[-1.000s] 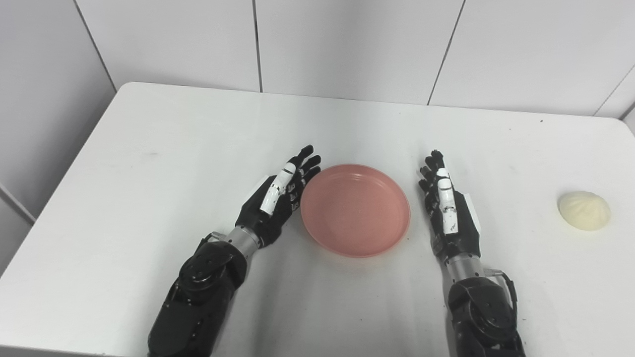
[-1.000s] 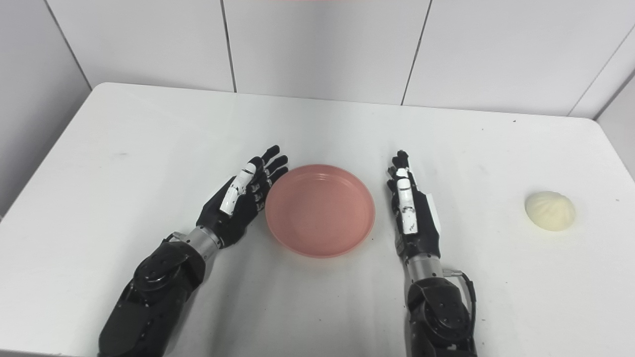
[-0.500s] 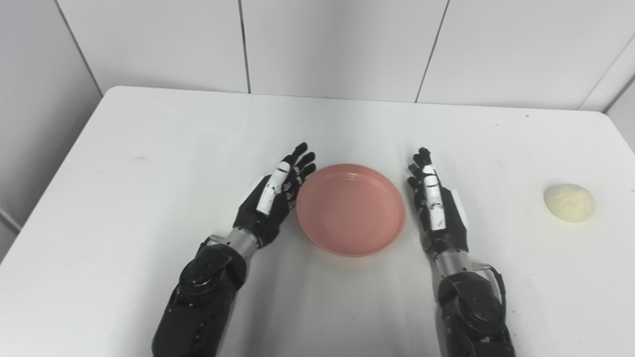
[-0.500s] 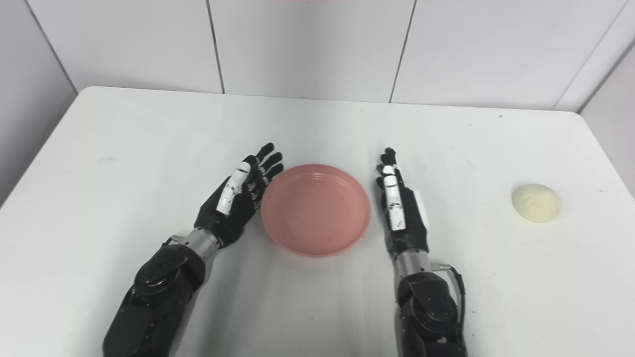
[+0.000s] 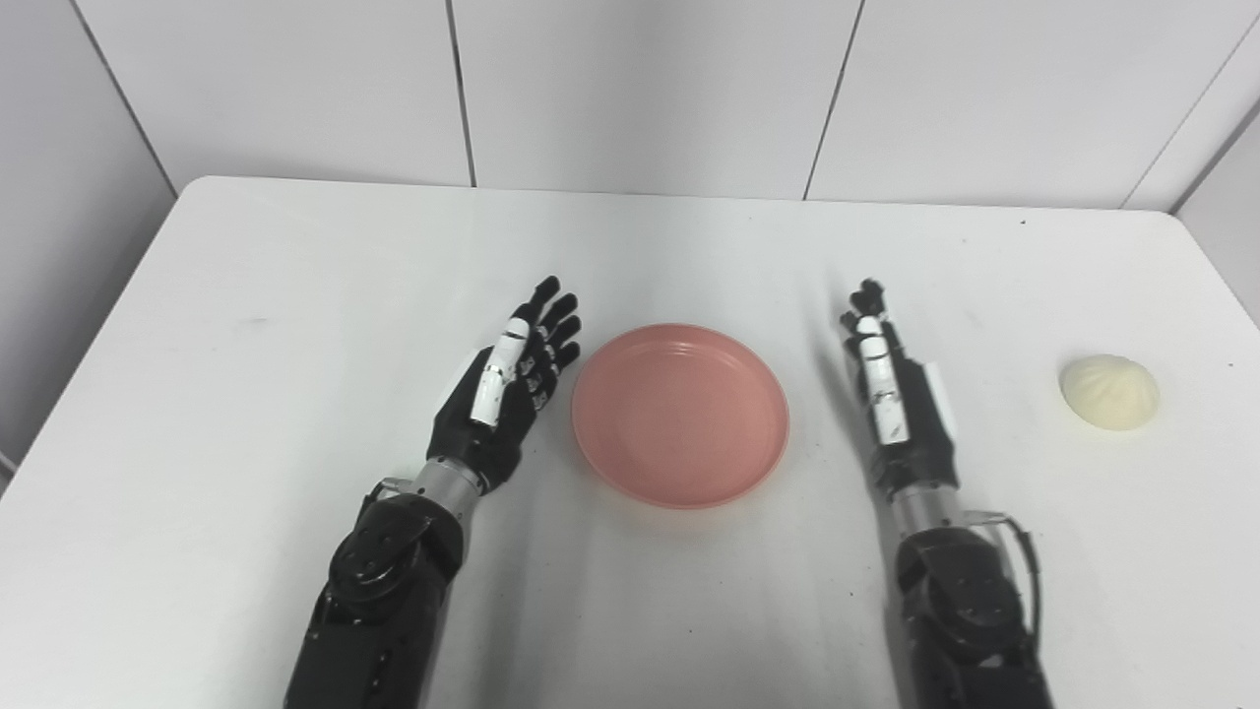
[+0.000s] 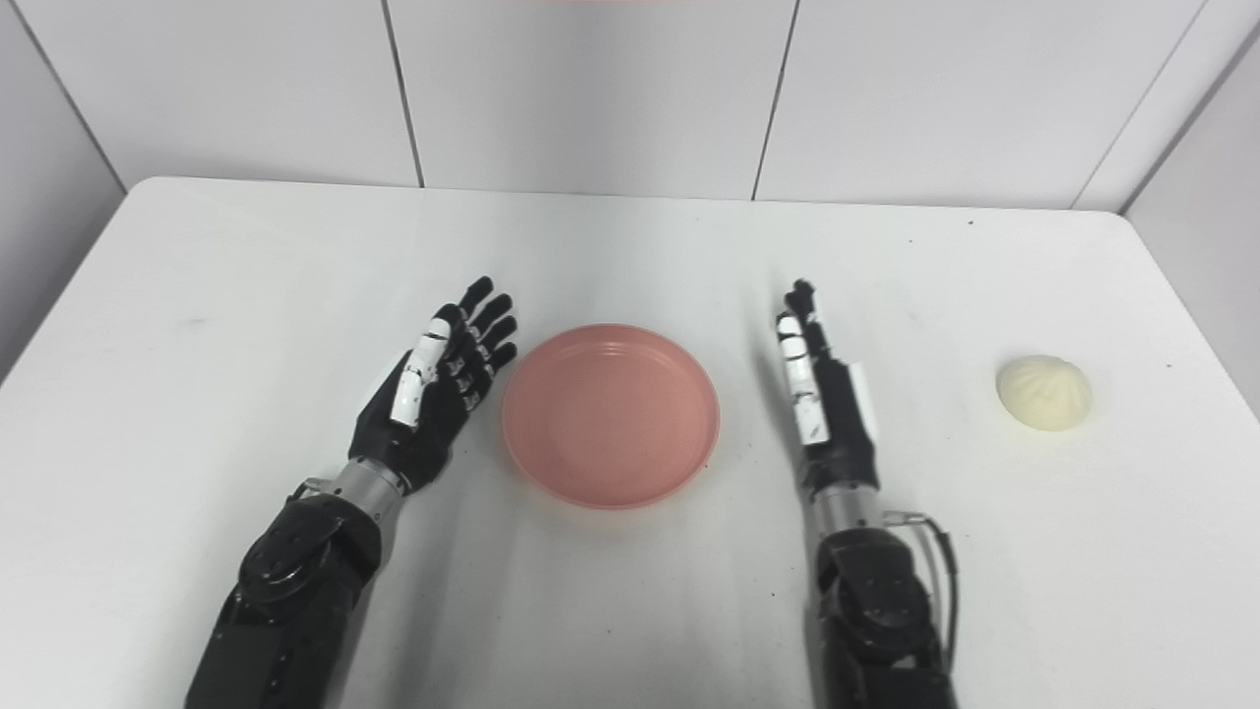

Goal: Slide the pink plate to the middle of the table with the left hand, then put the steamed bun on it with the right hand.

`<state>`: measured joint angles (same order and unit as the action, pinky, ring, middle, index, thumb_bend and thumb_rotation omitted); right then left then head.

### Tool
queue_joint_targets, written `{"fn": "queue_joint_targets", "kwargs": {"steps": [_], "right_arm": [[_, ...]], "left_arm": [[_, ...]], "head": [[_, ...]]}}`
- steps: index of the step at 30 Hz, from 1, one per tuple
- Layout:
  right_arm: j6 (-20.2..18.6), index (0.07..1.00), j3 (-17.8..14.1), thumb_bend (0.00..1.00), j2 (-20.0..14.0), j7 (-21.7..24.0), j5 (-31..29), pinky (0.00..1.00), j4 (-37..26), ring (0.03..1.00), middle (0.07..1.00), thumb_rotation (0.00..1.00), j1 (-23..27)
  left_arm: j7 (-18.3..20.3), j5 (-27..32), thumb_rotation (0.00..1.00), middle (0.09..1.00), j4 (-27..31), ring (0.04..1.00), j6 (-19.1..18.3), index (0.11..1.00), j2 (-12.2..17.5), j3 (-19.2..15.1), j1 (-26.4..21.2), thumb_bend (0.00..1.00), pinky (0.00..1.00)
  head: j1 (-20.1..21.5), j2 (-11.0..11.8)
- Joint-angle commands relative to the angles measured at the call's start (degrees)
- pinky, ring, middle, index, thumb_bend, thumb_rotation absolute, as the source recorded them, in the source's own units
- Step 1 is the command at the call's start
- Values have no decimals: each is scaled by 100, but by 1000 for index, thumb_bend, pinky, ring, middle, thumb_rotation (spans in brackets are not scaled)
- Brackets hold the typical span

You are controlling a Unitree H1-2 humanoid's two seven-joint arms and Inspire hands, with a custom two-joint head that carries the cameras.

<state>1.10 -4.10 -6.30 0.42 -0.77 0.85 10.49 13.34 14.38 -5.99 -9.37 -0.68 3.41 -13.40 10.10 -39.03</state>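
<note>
The pink plate (image 5: 679,414) lies empty near the middle of the white table (image 5: 295,295). My left hand (image 5: 507,384) is open, fingers straight, just left of the plate with a small gap to its rim. My right hand (image 5: 891,394) is open, edge-on, a short way right of the plate. The pale steamed bun (image 5: 1109,391) sits on the table far right, well beyond my right hand. The same layout shows in the right eye view, with the plate (image 6: 610,414) and the bun (image 6: 1043,392).
White wall panels (image 5: 640,89) rise behind the table's far edge. The table's right edge lies close beyond the bun.
The camera view has shifted. My left hand has drawn away from the plate's rim to the left. My right hand has moved a little right, away from the plate.
</note>
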Motion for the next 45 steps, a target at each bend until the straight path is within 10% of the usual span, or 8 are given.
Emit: {"fn": "queue_joint_targets", "kwargs": {"steps": [1, 20, 33, 45], "right_arm": [[244, 988, -68, 707, -159, -7, 56, 1000, -330, 948, 964, 937, 356], [-645, 957, -219, 650, -1325, -135, 2378, 769, -2028, 800, 920, 971, 661], [-1349, 855, -331, 790, -2641, 615, 3769, 702, -2034, 836, 869, 513, 624], [-1507, 851, -471, 862, -3345, 925, 3927, 704, -1280, 847, 875, 456, 508]], "left_arm": [[-72, -68, 1000, 991, -32, 994, -74, 1000, 68, -45, 132, 380, 1000], [212, 192, 1000, 983, -253, 990, -1, 1000, 346, -338, 166, 382, 1000], [371, 294, 1000, 981, -451, 994, 65, 998, 478, -446, 115, 388, 1000], [506, 407, 1000, 984, -588, 992, 152, 996, 562, -517, 97, 395, 1000]], "head": [[50, 14], [1214, 253], [1529, 282], [1627, 251]]}}
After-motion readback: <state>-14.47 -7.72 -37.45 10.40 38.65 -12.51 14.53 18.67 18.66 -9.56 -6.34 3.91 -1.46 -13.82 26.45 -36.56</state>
